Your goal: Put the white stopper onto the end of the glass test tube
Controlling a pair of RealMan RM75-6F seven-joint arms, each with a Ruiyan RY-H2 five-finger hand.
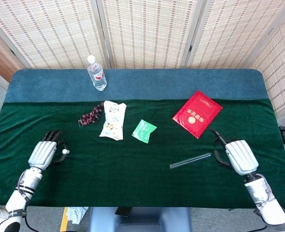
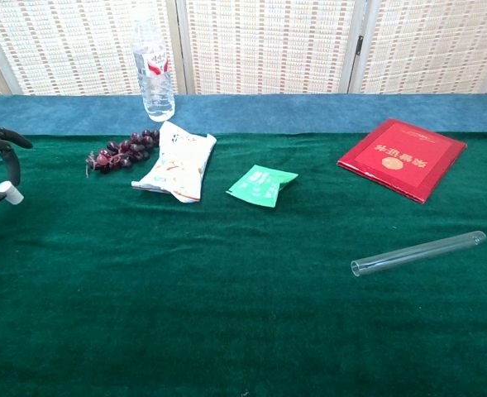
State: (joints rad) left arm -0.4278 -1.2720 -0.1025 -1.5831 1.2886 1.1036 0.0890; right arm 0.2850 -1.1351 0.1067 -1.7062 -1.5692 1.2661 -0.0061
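Left hand (image 1: 46,153): raised over the table's left edge, white stopper (image 2: 9,193) pinched at the fingertips.
Right hand (image 1: 236,155): empty, fingers curled loosely apart, just right of the glass test tube (image 1: 190,161).
Test tube: lying flat, untouched.
Table (image 1: 132,179): green cloth, blue strip behind.
Room: woven screens at back.
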